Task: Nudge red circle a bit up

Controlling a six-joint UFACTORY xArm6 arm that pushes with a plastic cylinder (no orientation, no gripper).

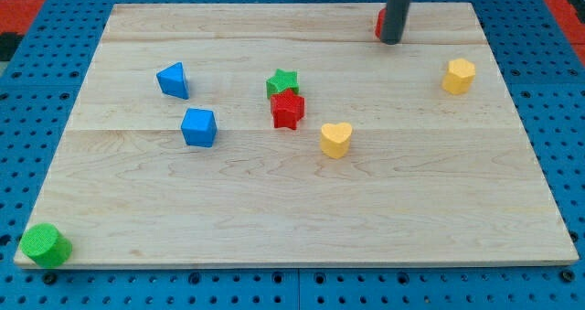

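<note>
The red circle [379, 23] sits near the top edge of the wooden board, right of centre, and is mostly hidden behind my rod. Only a sliver of red shows on the rod's left side. My tip [391, 41] rests on the board right against the red circle, at its lower right.
A green star [282, 81] touches a red star [287, 110] at the board's middle. A yellow heart [335, 139] lies to their right. A yellow hexagon [459, 76] is at the right. A blue triangle [173, 80] and blue cube [198, 127] are at the left. A green cylinder [45, 244] sits at the bottom-left corner.
</note>
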